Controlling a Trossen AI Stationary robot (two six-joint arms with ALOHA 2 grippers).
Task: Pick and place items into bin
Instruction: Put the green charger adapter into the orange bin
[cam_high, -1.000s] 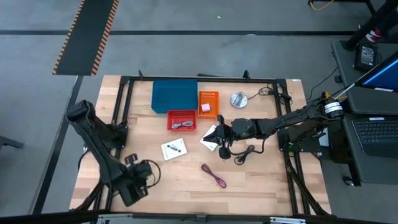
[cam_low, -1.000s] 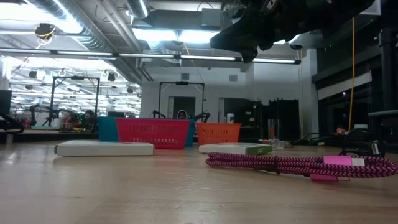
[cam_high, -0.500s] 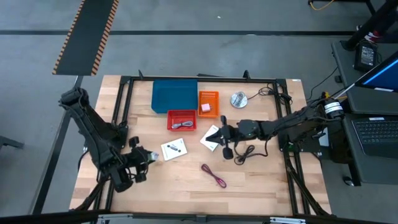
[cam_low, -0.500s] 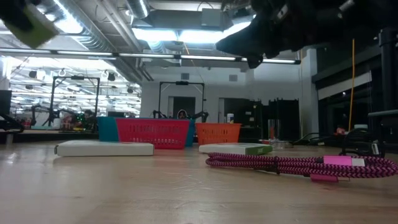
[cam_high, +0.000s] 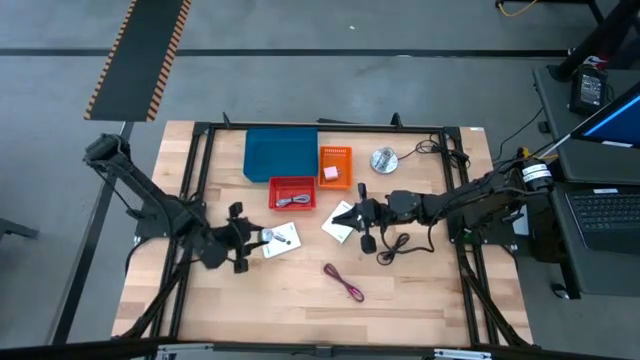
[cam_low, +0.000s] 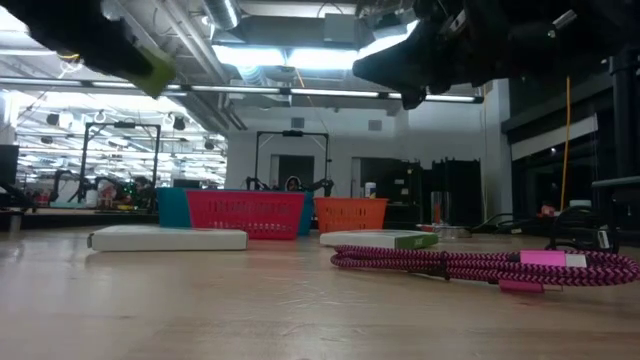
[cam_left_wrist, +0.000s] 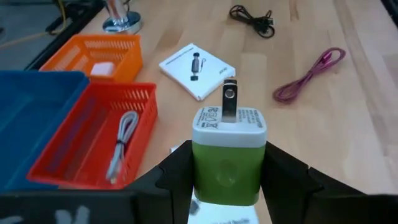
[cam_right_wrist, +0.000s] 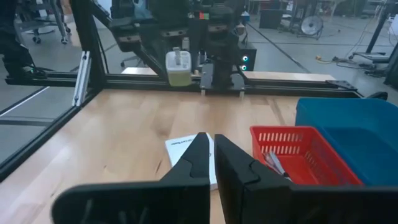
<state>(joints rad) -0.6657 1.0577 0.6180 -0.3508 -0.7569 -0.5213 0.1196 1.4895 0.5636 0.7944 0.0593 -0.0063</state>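
Wooden table (cam_high: 200, 300), black-framed. Blue bin (cam_high: 280, 153) at the far edge; red basket (cam_high: 292, 193) just in front of it, holding a pale coiled cable (cam_left_wrist: 122, 140); orange basket (cam_high: 336, 166) to the right of the bin, with a small pale piece inside. Left gripper (cam_high: 252, 238) over the table's left-centre, clamped on a green-and-white plug adapter (cam_left_wrist: 228, 154), prongs outward, lifted off the surface above a white card (cam_high: 283, 240). Right gripper (cam_high: 345, 216) raised over the second white card (cam_left_wrist: 197, 70) near centre, fingers pressed together, carrying nothing. Black cable (cam_high: 395, 245) just right of it. Dark-red cable (cam_high: 344, 282) nearer the front, lying loose.
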